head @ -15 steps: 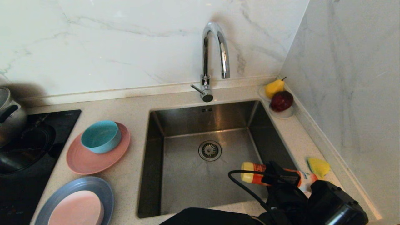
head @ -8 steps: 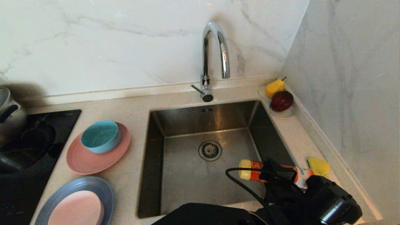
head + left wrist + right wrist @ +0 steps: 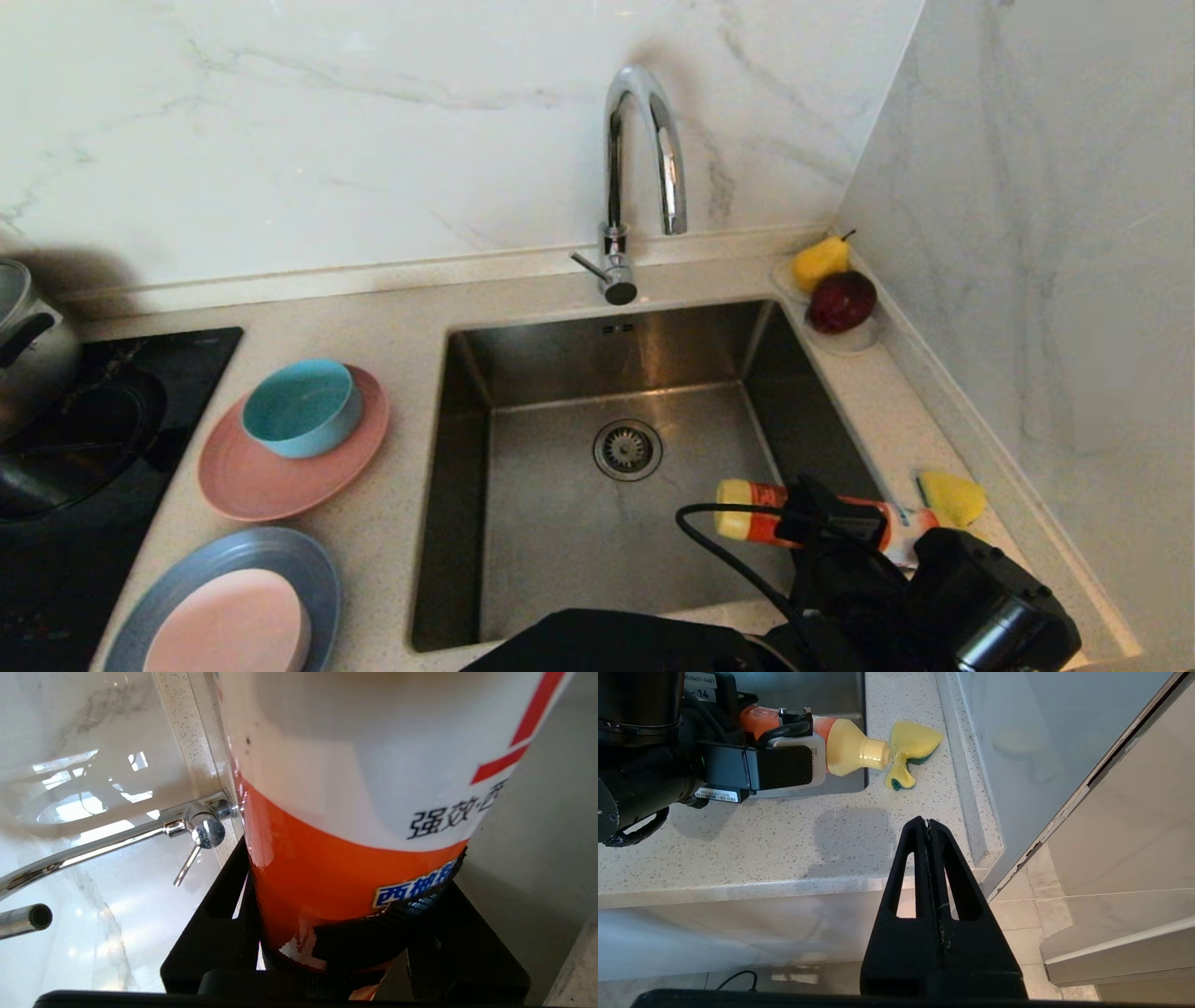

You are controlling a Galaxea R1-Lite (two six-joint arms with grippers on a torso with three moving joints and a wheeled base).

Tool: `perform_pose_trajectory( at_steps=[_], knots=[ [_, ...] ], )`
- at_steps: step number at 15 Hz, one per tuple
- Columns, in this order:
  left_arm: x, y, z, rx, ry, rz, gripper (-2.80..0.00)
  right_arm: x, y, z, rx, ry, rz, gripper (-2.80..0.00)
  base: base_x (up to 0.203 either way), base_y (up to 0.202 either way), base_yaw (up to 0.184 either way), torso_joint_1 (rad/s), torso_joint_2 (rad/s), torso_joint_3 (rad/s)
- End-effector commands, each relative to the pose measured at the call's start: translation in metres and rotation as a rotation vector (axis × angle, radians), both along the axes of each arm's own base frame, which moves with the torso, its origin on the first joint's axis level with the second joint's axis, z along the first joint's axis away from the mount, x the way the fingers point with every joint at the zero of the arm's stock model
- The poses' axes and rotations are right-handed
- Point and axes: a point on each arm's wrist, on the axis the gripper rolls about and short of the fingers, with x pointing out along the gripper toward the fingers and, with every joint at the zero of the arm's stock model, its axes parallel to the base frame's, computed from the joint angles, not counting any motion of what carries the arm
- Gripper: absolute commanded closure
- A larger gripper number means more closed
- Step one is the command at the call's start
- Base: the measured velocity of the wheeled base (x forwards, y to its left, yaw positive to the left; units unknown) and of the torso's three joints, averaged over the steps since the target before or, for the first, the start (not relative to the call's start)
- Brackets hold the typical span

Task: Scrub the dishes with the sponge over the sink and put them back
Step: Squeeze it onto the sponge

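Meanwhile, the left gripper [image 3: 831,523] grasps an orange-and-white plastic detergent bottle [image 3: 761,513] lying level, its nozzle right at the floppy yellow-and-green sponge [image 3: 952,497] just right of the square steel sink [image 3: 467,467]. Any squeeze could overshoot onto the counter. Higher than the counter top, the right gripper [image 3: 928,826] hangs clenched, empty.

Sink [image 3: 467,485]: square brushed-steel basin, round strainer drain [image 3: 627,449] at floor centre, curved chrome tap [image 3: 642,177] behind the rear rim.

Dishes, on the counter left of the sink: teal bowl [image 3: 302,407] upright on salmon-pink plate [image 3: 252,481]; nearer the front edge, pale pink bowl [image 3: 229,623] on grey-blue plate [image 3: 303,560].

Sponge [image 3: 950,496]: yellow, green scouring side underneath, crumpled; on the counter right of the sink, near the wall.
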Motion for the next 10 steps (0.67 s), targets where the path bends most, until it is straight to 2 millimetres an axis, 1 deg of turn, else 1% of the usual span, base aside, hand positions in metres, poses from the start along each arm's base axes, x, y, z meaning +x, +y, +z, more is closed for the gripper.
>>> perform_pose_trajectory(
  at_steps=[1,10],
  knots=[
    [0.0000,0.0000,-0.0017,0.010,-0.002,0.004,0.00,-0.0001,0.0000,0.0000,0.000,-0.002,0.000,0.00,0.000,0.000,0.000,0.000,0.00,0.000],
    [-0.0006,-0.0007,-0.0058,0.034,0.002,-0.001,0.00,-0.0001,0.0000,-0.0002,0.000,-0.001,0.000,0.00,0.000,0.000,0.000,0.000,0.00,0.000]
  ],
)
